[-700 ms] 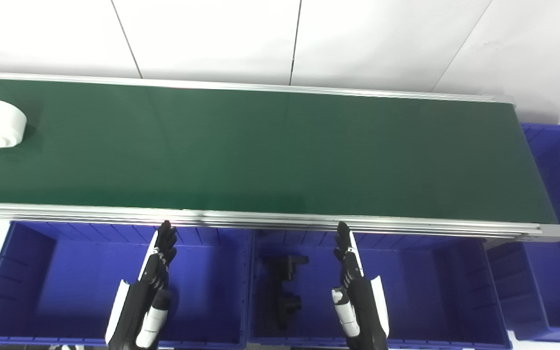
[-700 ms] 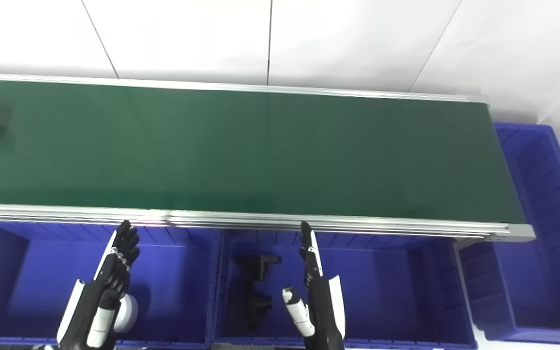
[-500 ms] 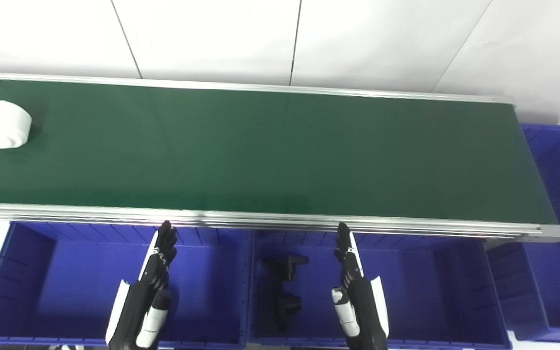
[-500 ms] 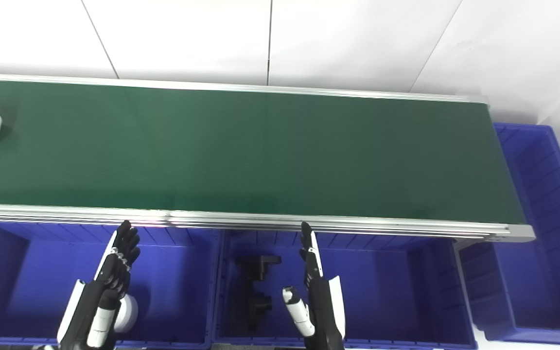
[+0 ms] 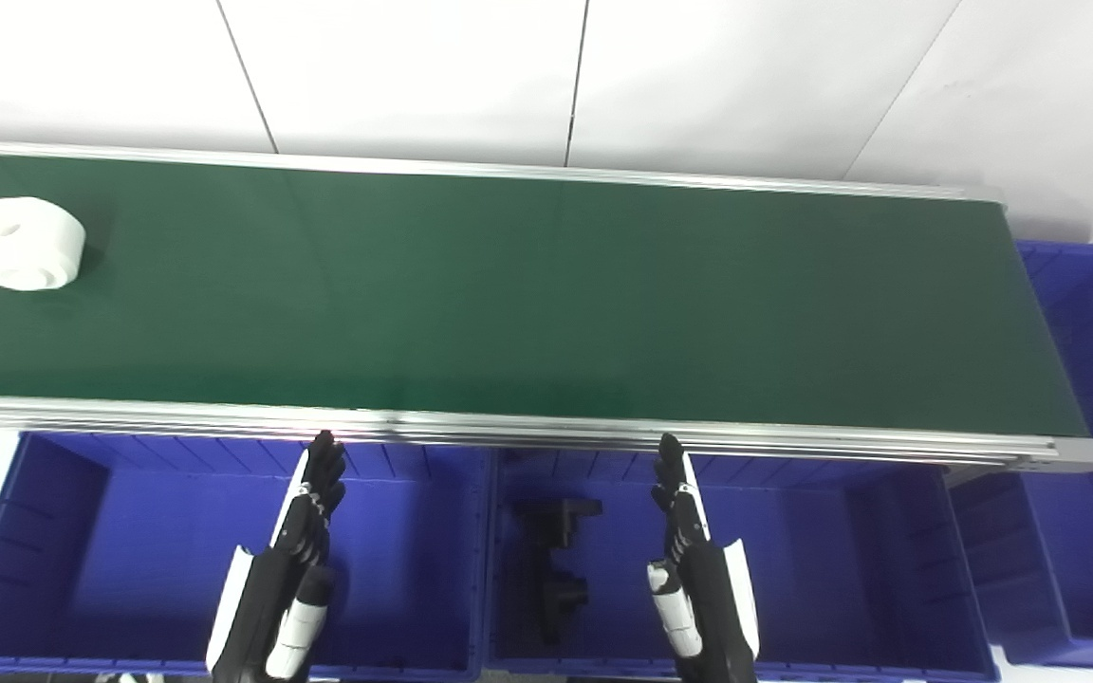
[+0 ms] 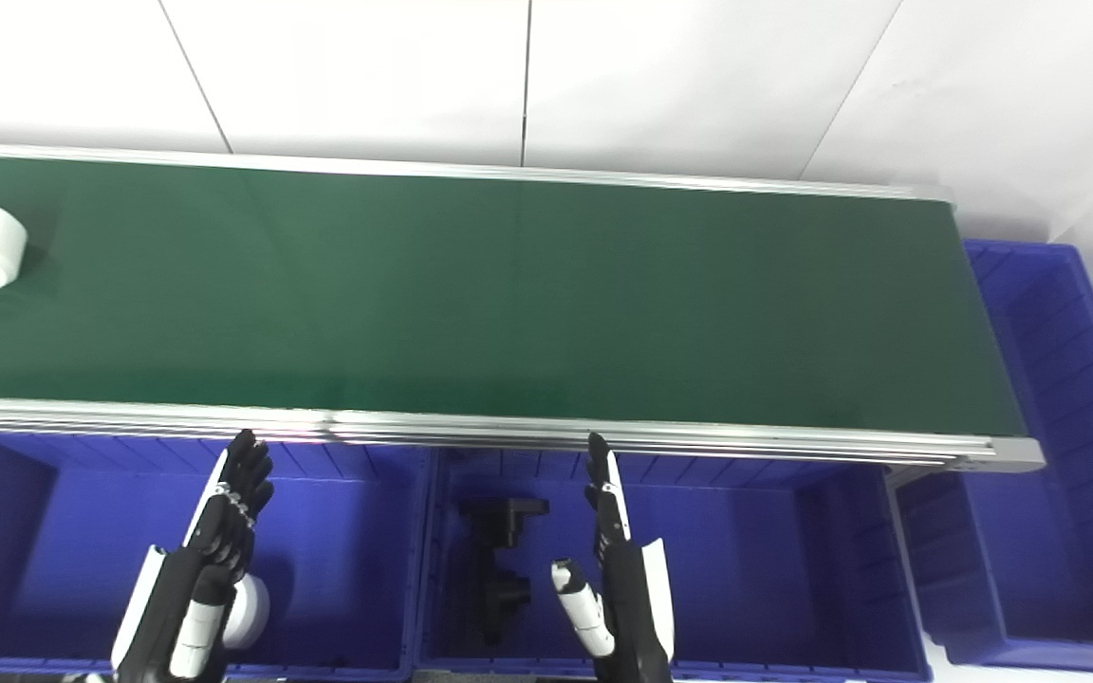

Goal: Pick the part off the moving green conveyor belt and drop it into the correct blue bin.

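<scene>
White roller (image 5: 24, 244) has slid rightward along the belt (image 5: 546, 294), far up-left of nearer left hand (image 5: 305, 531); both hands spread, empty.

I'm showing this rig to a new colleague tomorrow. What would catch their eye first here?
The long green conveyor belt fills the middle of the view, with one white round part at its far left end. Below it, the left hand and right hand hover open over blue bins; the middle bin holds a black part.
</scene>
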Action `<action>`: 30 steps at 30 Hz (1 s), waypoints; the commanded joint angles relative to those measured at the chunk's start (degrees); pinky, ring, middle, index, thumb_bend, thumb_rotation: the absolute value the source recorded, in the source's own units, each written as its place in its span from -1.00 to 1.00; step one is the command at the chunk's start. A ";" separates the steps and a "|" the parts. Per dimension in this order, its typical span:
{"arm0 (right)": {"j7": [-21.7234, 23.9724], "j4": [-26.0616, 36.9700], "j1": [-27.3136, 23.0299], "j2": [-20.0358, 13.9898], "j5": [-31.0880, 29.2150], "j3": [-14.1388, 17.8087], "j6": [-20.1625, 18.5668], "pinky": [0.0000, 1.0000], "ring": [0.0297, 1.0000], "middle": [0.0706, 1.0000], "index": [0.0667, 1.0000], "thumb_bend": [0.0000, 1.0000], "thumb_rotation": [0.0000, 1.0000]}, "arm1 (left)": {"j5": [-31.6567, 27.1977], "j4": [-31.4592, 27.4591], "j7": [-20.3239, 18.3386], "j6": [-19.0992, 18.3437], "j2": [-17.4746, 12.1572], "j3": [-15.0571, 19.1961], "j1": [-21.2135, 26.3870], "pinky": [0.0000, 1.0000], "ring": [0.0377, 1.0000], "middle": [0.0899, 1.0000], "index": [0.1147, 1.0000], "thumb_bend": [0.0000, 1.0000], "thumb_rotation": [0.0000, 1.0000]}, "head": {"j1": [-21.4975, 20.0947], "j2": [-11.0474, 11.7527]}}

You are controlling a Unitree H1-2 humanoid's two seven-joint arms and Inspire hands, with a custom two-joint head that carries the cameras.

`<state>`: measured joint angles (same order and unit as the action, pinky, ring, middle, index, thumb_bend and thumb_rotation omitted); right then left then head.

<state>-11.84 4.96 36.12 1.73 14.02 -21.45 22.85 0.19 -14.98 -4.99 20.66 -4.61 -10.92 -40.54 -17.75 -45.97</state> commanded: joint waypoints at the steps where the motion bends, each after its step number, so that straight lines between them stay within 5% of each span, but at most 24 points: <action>1: 0.09 0.66 -0.06 4.42 0.07 -2.58 3.36 0.95 0.99 1.00 1.00 0.66 0.98 | -0.67 -1.22 -0.18 1.17 0.21 -0.05 0.12 1.00 1.00 1.00 1.00 0.60 0.88 | 0.08 -0.02; 25: 0.20 0.13 -0.38 4.08 -0.27 -2.34 3.45 0.94 0.98 1.00 1.00 0.65 0.97 | 0.62 -0.57 0.09 1.84 0.87 1.10 0.98 1.00 1.00 1.00 1.00 0.58 0.88 | 0.87 0.42; 30: -0.02 -0.64 -0.76 3.71 -0.88 -2.28 3.87 0.94 0.99 1.00 1.00 0.64 0.95 | 1.29 0.09 0.25 2.39 1.14 0.93 1.05 1.00 1.00 1.00 1.00 0.59 0.89 | 2.87 1.92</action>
<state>-11.83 4.13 35.68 1.66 13.34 -21.45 22.91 0.51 -14.30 -4.71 20.46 -3.45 -9.88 -39.41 -16.26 -44.74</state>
